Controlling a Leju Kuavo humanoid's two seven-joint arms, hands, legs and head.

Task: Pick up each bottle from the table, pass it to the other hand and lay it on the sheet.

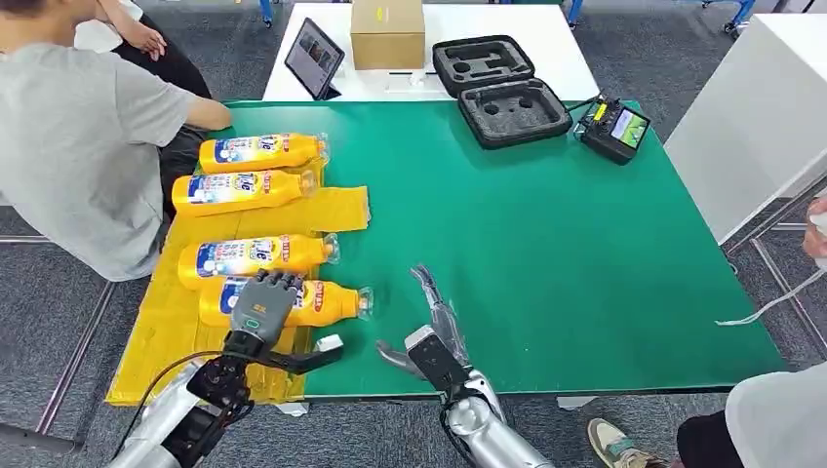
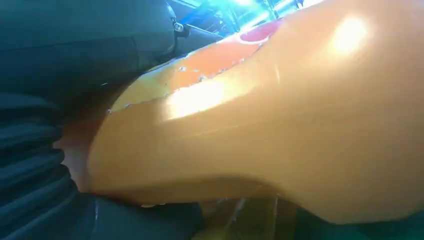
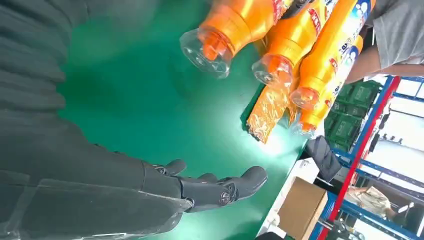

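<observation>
the nearest orange plastic bottle with a blue-and-white label and clear cap lies on its side on the crinkled yellow sheet, cap end at three o'clock reaching out over the green table cover. the left hand rests on top of its label end with fingers curled over the body, and the left wrist view shows the glossy orange wall pressed right up against the palm, so the hand is holding this bottle. three more orange bottles lie on the sheet toward twelve o'clock: one just beside the held one, then two farther up, all with caps at three o'clock. the right hand hovers over bare green table at three o'clock of the held bottle, fingers spread and straight, holding nothing. a person in a grey shirt sits at ten o'clock. a black foam-lined case lies open at one o'clock, beside a cardboard box.
</observation>
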